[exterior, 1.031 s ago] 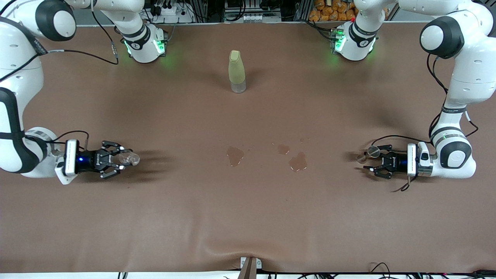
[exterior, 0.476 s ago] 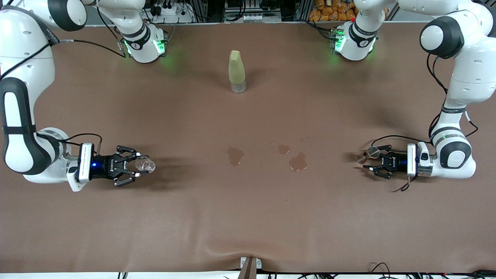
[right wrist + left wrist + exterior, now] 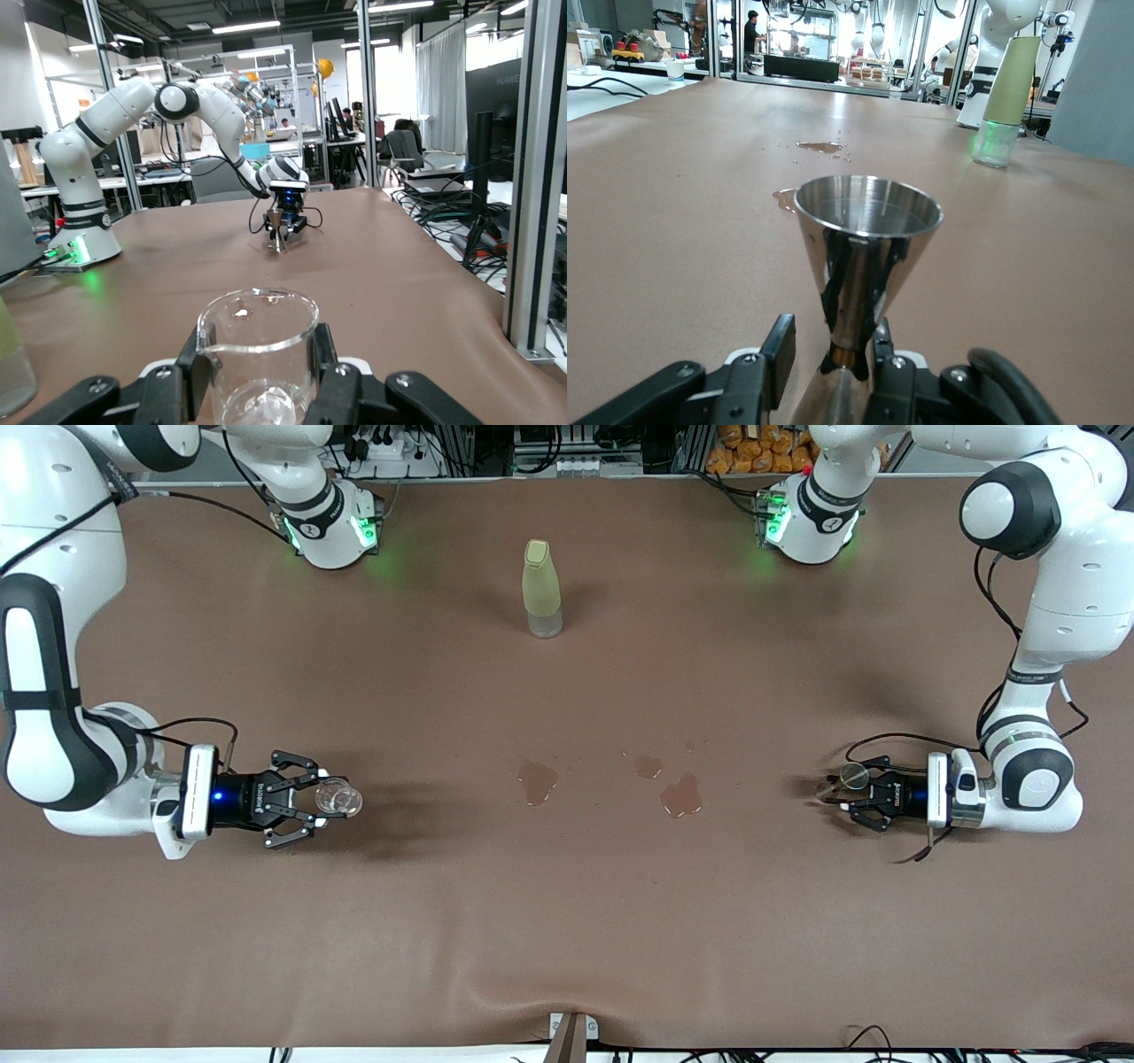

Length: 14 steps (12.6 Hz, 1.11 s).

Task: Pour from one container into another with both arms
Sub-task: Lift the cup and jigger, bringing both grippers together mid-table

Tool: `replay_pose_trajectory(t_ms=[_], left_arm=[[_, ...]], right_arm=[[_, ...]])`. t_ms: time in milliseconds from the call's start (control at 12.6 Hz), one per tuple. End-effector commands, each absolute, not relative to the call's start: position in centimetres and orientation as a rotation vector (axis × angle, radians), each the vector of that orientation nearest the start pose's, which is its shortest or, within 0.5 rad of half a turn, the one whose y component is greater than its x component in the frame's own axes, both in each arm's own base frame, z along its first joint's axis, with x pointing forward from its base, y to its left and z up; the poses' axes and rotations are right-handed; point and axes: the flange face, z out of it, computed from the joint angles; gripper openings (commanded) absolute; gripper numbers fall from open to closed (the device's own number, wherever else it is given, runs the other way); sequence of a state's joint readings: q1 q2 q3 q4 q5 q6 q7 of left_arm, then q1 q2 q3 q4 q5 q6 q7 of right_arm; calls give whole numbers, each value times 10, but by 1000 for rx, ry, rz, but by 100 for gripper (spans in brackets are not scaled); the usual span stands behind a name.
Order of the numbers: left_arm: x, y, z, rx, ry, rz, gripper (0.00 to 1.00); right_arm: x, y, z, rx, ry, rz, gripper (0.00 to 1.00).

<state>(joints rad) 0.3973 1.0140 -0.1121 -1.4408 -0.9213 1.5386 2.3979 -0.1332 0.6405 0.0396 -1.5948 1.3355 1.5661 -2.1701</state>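
The tiny clear glass cup point(image 3: 341, 798) point(image 3: 257, 341) is held upright in my right gripper point(image 3: 323, 800) point(image 3: 257, 376), which is shut on its sides well above the table toward the right arm's end. The shiny metal jigger point(image 3: 854, 775) point(image 3: 866, 230) stands on the table toward the left arm's end. My left gripper point(image 3: 842, 793) point(image 3: 833, 354) sits low around the jigger's narrow waist. One finger point(image 3: 888, 352) touches the metal, while the other finger point(image 3: 778, 350) stands a little apart from it, so the jaws are still open.
A tall yellow-green bottle point(image 3: 541, 589) point(image 3: 1007, 88) stands mid-table, closer to the robots' bases. Wet patches point(image 3: 537, 779) point(image 3: 680, 795) lie on the brown cloth between the two grippers. The cloth bulges at the table's front edge point(image 3: 567, 1001).
My right arm has carried the glass cup toward the table's middle and raised it. My left gripper's fingers have narrowed around the jigger, staying in place.
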Motion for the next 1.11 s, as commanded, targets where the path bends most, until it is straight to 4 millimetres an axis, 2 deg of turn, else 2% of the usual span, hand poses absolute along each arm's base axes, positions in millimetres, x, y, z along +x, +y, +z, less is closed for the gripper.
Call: replay_pose_trajectory(t_ms=[0,79,238,397,555,635,714,793,873,1031], left_arm=[[622,101,97,1317,-1433,896,26],[622,101,96,1318,-1430,894,18],[623,99,98,1314,-1431,895,16],[626,97,102,1309,-1439,900,13],[632,92,114,1303,-1460,906,0],[636,89,119,1298,-1472,913,0],[641,81,129,1286,-1486,921,0],[650,67,145,1274,-1525,931,0],[657,53,160,1268,-1565,936,0],[672,7,191,1212,-1652,932,0]], right_arm=[[660,53,306,-1344,-1265,-1056,20],[657,56,300,-1341,-1232,-1065,20],[644,72,284,-1313,-1177,-1079,20],[633,84,285,-1303,-1161,-1086,20],[625,95,277,-1304,-1115,-1085,20],[621,102,277,-1307,-1098,-1088,19],[615,106,278,-1348,-1093,-1093,19],[606,107,294,-1388,-1106,-1113,19],[598,119,305,-1401,-1112,-1123,19],[591,136,309,-1391,-1093,-1127,18]])
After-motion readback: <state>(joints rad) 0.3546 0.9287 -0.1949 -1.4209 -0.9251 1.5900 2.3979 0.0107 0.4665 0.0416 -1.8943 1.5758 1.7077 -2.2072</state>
